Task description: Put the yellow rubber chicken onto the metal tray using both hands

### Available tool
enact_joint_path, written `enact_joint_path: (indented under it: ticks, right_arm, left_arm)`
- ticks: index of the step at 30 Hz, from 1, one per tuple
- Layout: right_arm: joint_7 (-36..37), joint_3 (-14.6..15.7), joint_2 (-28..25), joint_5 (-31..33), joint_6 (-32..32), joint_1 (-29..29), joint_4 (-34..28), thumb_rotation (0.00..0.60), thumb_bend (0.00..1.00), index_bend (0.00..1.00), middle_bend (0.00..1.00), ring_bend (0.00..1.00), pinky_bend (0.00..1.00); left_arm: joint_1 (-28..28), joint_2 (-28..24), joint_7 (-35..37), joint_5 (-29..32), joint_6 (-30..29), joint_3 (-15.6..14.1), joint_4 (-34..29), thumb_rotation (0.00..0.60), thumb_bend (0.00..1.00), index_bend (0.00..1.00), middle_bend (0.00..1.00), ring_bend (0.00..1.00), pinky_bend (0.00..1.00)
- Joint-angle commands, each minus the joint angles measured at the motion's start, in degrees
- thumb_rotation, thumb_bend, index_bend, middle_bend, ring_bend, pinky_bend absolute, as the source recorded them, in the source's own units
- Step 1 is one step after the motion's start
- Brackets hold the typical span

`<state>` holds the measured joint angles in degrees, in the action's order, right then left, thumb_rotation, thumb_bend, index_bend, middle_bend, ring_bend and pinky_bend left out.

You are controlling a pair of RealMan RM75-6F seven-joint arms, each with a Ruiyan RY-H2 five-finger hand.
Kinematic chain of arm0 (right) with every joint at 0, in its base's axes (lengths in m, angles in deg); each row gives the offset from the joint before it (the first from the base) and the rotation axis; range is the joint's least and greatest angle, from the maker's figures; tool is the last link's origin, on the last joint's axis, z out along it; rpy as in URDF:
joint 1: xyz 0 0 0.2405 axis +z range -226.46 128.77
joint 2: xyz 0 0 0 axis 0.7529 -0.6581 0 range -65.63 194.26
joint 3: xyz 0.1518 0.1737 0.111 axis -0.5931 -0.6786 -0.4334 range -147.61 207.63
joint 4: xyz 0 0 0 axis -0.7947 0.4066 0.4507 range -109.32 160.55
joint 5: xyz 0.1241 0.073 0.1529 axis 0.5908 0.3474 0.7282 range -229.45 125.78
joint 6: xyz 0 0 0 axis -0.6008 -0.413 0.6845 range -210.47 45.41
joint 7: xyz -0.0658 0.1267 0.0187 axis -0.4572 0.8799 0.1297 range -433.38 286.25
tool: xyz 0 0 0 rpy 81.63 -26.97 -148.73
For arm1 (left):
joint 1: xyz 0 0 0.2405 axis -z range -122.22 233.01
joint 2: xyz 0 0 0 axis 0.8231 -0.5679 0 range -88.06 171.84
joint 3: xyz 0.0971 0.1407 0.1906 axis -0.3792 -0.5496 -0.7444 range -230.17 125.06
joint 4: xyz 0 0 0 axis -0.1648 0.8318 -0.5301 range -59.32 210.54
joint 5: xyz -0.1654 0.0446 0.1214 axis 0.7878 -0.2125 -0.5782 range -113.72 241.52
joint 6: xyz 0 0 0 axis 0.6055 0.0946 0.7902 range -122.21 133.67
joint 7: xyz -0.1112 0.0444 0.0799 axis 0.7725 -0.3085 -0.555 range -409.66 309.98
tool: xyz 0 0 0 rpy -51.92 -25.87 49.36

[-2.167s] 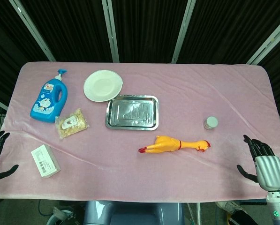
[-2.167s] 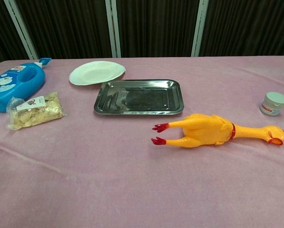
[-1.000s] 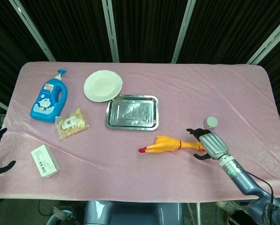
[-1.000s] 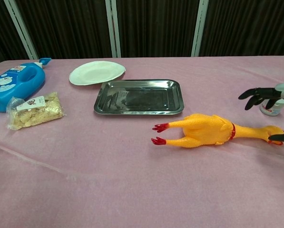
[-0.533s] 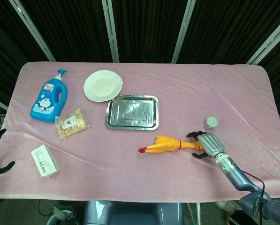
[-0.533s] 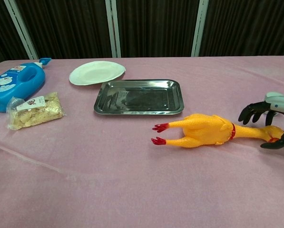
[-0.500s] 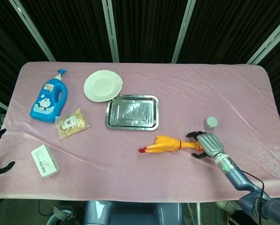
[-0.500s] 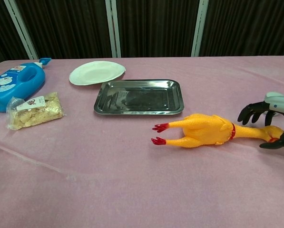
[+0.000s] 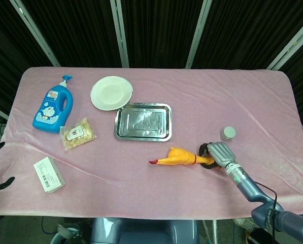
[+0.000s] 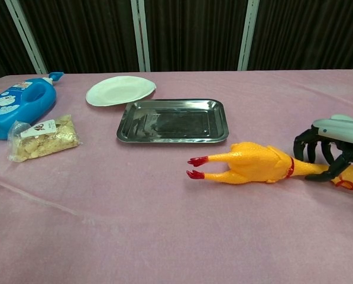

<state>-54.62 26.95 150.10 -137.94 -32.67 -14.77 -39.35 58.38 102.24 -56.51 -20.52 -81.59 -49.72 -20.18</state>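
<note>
Right hand (image 10: 333,148) now lower, fingers (image 10: 303,145) curled around chicken (image 10: 256,164) neck; feet leftward, long axis left-right.

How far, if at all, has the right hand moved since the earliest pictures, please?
Yes. The right hand came in from the table's near right edge to the rubber chicken's neck, just below the small jar.

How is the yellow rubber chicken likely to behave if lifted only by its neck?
The rubber chicken looks long and soft, so it would probably sag. Its bulky body lies far from the right hand around the thin neck, so it may swing. Probably light.
</note>
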Motion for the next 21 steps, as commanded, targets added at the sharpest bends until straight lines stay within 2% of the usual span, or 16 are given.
enact_joint_path:
  ticks: [1, 8, 12, 17, 21]
  right_arm:
    - [0.9, 0.1, 0.2, -0.2, 0.2, 0.3, 0.4, 0.600, 0.35, 0.67, 0.56, 0.57, 0.72]
    - [4.3, 0.9, -0.8, -1.6, 1.3, 0.5, 0.0, 0.600, 0.46, 0.85, 0.67, 0.69, 0.85]
    - [9.5, 2.1, -4.5, -3.3, 1.8, 0.6, -3.5, 0.600, 0.49, 0.92, 0.71, 0.73, 0.89]
    - [18.6, 3.8, -10.5, -6.3, 3.5, 1.1, -10.5, 0.600, 0.50, 0.96, 0.73, 0.74, 0.90]
    - [23.0, 4.5, -12.5, -8.2, 4.8, 1.7, -13.5, 0.600, 0.50, 0.96, 0.73, 0.75, 0.91]
  left_arm:
    - [0.1, 0.1, 0.2, -0.1, 0.1, 0.0, 0.2, 0.600, 0.06, 0.12, 0.08, 0.01, 0.06]
    - [0.4, 0.3, 1.2, -0.8, 0.5, -0.1, 0.7, 0.600, 0.06, 0.13, 0.08, 0.01, 0.06]
    - [1.4, 0.1, 3.1, -1.9, 1.8, -0.3, 0.4, 0.600, 0.06, 0.14, 0.09, 0.01, 0.06]
    - [4.5, -1.1, 6.2, -4.9, 4.9, -0.2, -2.3, 0.600, 0.06, 0.16, 0.12, 0.07, 0.07]
    - [6.8, -1.0, 5.4, -5.5, 6.4, 1.0, -4.7, 0.600, 0.07, 0.19, 0.15, 0.10, 0.08]
